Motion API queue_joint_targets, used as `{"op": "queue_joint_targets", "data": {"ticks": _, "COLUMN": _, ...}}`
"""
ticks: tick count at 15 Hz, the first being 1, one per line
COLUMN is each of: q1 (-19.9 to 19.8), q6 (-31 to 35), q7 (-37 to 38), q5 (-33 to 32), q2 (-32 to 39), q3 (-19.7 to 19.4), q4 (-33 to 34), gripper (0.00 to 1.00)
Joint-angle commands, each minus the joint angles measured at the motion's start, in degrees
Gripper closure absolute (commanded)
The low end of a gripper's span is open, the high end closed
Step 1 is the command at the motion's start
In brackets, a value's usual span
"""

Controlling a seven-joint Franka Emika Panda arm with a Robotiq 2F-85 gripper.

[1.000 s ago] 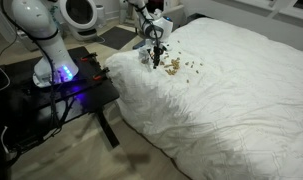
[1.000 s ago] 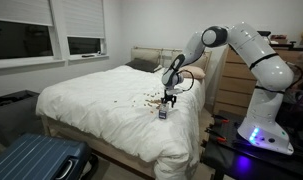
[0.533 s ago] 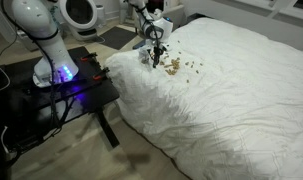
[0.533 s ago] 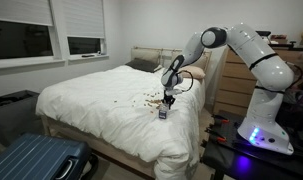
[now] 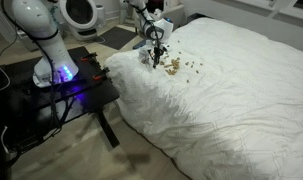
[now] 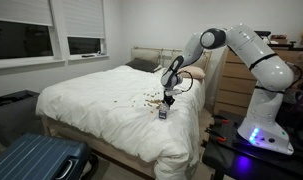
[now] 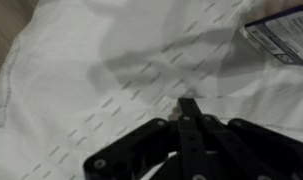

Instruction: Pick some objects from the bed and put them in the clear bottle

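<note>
The tool [image 7: 190,104] is shown with its two dark fingers drawn together into one thin tip, pointed down at the white duvet. Whether a pellet is pinched between them cannot be told; a small tan bit is seen beside their tips. In both exterior views the tool [image 5: 157,58] is held low over one corner of the bed [image 5: 236,105], at the end of the white arm [image 6: 241,45].

Near the tip, in the wrist view, the clear bottle [image 7: 282,38] is cut off by the top right edge of the frame, so the tip is not over its mouth. In an exterior view the bottle [image 6: 162,114] is seen as a small pale shape on the duvet just below the tool. Whether it is fully upright cannot be made out.

A little further out, the pellets [image 5: 176,67] are scattered as tiny tan specks on the duvet, close to the bottle but apart from it.

If a pellet is held, the tip is best centred over the bottle's mouth and brought close before the fingers are parted, so that nothing bounces out. If nothing is held, the fingers should be parted first and a single pellet straddled lightly, so that no fabric is caught. The bottle should not be nudged, as it could probably be tipped on the soft duvet.
</note>
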Motion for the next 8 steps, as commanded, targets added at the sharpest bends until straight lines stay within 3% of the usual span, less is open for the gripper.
{"op": "queue_joint_targets", "data": {"ticks": 1, "q1": 0.92, "q6": -2.55, "q7": 1.83, "q5": -0.72, "q2": 0.77, "q3": -1.18, "q4": 2.1, "gripper": 1.0}}
{"op": "queue_joint_targets", "data": {"ticks": 8, "q1": 0.57, "q6": -4.13, "q7": 0.15, "q5": -0.64, "q2": -2.59, "q3": -0.69, "q4": 0.82, "gripper": 1.0}}
